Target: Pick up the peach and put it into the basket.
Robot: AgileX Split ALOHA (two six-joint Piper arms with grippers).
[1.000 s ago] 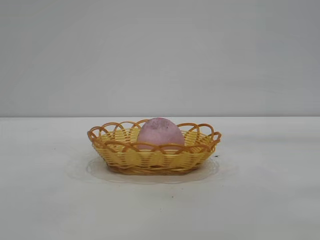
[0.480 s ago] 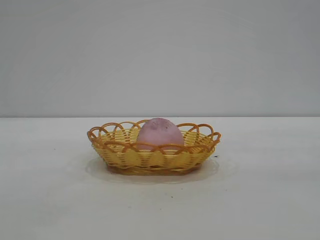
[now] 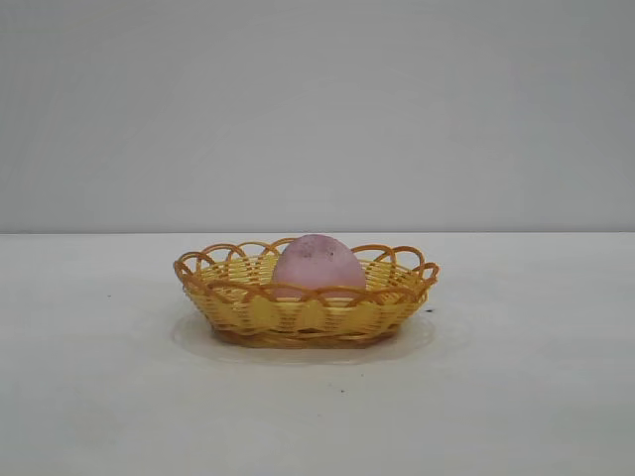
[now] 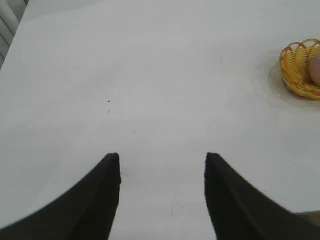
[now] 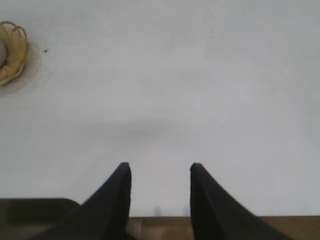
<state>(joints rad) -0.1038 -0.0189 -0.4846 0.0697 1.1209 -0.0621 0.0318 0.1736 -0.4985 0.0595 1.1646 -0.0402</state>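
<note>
From the exterior camera, you see the basket (image 3: 306, 296) standing on the white table (image 3: 536, 397), its orange-brown looped rim unbroken all round. The peach (image 3: 318, 264) sits inside it, near the middle, its rounded top rising above the rim and its lower part hidden behind the near wall. Nothing else lies in the basket that you can make out. Neither arm shows in this view.

On the left wrist camera, your left pincer (image 4: 162, 165) hangs over bare table with its two dark fingers (image 4: 105, 200) spread apart and nothing between them. The basket (image 4: 295, 70) is well apart from this pincer, ahead of it and off to one side at the picture's edge, cut off by the frame. A sliver of the peach (image 4: 316, 70) shows inside its wall.

On the right wrist camera, your right pincer (image 5: 160, 172) also stands open and empty, fingers (image 5: 117, 200) parted over bare table close to the table's edge. The basket (image 5: 15, 52) lies far ahead of it and off to the other side, again cut by the frame, with only a pale scrap of the peach (image 5: 2, 52) visible within.
</note>
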